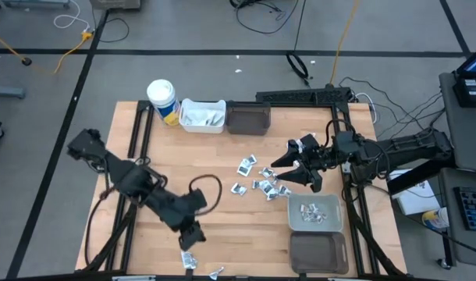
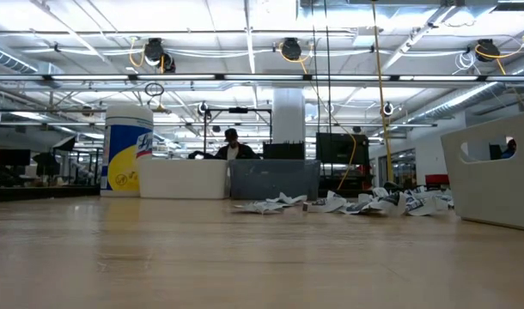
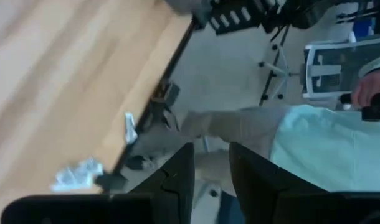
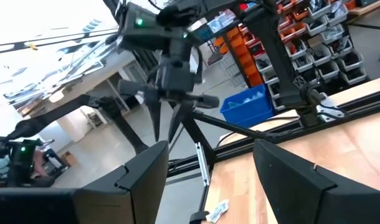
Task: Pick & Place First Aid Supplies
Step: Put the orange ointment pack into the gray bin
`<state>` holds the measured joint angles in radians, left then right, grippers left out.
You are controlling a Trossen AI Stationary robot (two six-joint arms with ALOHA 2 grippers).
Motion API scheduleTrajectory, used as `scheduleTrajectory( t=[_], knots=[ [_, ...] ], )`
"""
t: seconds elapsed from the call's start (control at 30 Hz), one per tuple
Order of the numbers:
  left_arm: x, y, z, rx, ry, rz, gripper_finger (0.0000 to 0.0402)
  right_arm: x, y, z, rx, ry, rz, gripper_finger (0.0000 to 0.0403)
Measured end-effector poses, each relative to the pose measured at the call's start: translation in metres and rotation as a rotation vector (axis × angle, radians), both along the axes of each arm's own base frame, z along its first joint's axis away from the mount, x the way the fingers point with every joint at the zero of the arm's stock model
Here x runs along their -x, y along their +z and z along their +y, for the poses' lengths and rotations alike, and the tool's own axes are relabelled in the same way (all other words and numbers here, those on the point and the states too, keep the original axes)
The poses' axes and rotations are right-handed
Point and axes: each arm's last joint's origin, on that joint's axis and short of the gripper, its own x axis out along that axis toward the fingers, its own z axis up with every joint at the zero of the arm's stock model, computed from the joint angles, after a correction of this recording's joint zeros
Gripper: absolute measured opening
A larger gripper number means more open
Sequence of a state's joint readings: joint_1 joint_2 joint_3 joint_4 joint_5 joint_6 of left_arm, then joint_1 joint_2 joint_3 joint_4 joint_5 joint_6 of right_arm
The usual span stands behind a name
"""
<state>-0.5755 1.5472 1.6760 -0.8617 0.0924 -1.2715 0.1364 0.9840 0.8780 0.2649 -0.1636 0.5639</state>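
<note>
From above we see the first aid supplies (image 1: 257,181) scattered as a loose cluster of small white and silvery packets on the wooden surface (image 1: 214,156), a little right of its middle. The right gripper (image 1: 289,168) hovers at the right edge of that cluster, its fingers pointing toward the packets and standing wide apart with nothing between them; the nearest packets lie well below its fingertips, and it touches none. More packets lie inside the grey bin (image 1: 316,212) just below that gripper in the high view, and others fill the white bin (image 1: 201,115) at the far edge of the surface, which stands between the white cup with yellow band (image 1: 163,100) and a dark bin (image 1: 248,118). A second dark bin (image 1: 319,252) sits at the near right corner. The left gripper (image 1: 193,234) is well apart from the main cluster, down by the near edge of the surface. One stray packet (image 1: 189,260) lies well below it at that edge, and another small packet (image 1: 215,272) rests a little farther right. In the left wrist view its two dark fingers (image 3: 177,177) stand fairly close together with an empty gap between them, holding nothing, and the stray packets show beside them at the surface's edge. A person in a light shirt (image 3: 327,149) sits just beyond that edge.
</note>
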Motion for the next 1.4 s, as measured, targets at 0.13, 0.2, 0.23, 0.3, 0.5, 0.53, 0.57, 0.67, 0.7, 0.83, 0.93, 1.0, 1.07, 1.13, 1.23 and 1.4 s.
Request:
scheduleTrajectory(
  t=[0.13,0.2,0.23,0.3,0.5,0.53,0.57,0.67,0.7,0.83,0.93,1.0,1.07,1.13,1.23,1.4],
  knots=[
    [-0.003,-0.01,-0.024,0.064,-0.01,0.047,0.0102,0.0,0.0,0.001,0.002,0.023,0.002,0.0231],
    [-0.009,-0.014,-0.036,0.096,-0.019,0.027,0.0102,0.0,-0.001,0.001,0.001,0.026,0.007,0.0231],
    [-0.011,-0.017,-0.04,0.107,-0.02,0.025,0.0102,0.0,-0.001,0.001,-0.003,0.026,0.009,0.0231],
    [-0.015,-0.023,-0.049,0.098,-0.021,0.053,0.0101,0.0,-0.001,0.001,-0.013,0.027,0.012,0.0231],
    [-0.028,-0.028,-0.065,-0.042,-0.038,0.192,0.0101,0.0,-0.001,0.001,-0.02,0.028,0.015,0.0231],
    [-0.03,-0.026,-0.066,-0.075,-0.033,0.211,0.0101,0.0,-0.001,0.001,-0.022,0.028,0.015,0.0231],
    [-0.032,-0.024,-0.066,-0.113,-0.025,0.227,0.0101,0.0,-0.001,0.001,-0.022,0.028,0.015,0.0231],
    [-0.037,-0.022,-0.071,-0.212,0.006,0.255,0.0101,0.0,-0.001,0.002,-0.022,0.032,0.015,0.0231],
    [-0.038,-0.022,-0.072,-0.238,0.015,0.265,0.0101,0.0,-0.001,0.003,-0.022,0.036,0.015,0.0231],
    [-0.038,-0.029,-0.078,-0.309,0.004,0.343,0.0101,0.001,-0.001,0.005,-0.022,0.045,0.015,0.0231],
    [-0.036,-0.037,-0.079,-0.308,-0.014,0.436,0.0101,0.001,-0.001,0.005,-0.022,0.046,0.016,0.0231],
    [-0.036,-0.039,-0.079,-0.291,-0.026,0.462,0.0101,0.001,-0.001,0.005,-0.022,0.046,0.016,0.0231],
    [-0.037,-0.039,-0.079,-0.278,-0.026,0.461,0.0101,0.001,-0.001,0.005,-0.022,0.046,0.016,0.0231],
    [-0.037,-0.038,-0.081,-0.269,-0.029,0.449,0.0102,0.001,-0.001,0.005,-0.022,0.046,0.016,0.0231],
    [-0.037,-0.038,-0.084,-0.259,-0.036,0.433,0.0102,0.001,-0.001,0.005,-0.022,0.046,0.016,0.0231],
    [-0.041,-0.051,-0.09,-0.284,-0.013,0.435,0.0102,0.001,-0.001,0.005,-0.021,0.046,0.015,0.0231]
  ],
)
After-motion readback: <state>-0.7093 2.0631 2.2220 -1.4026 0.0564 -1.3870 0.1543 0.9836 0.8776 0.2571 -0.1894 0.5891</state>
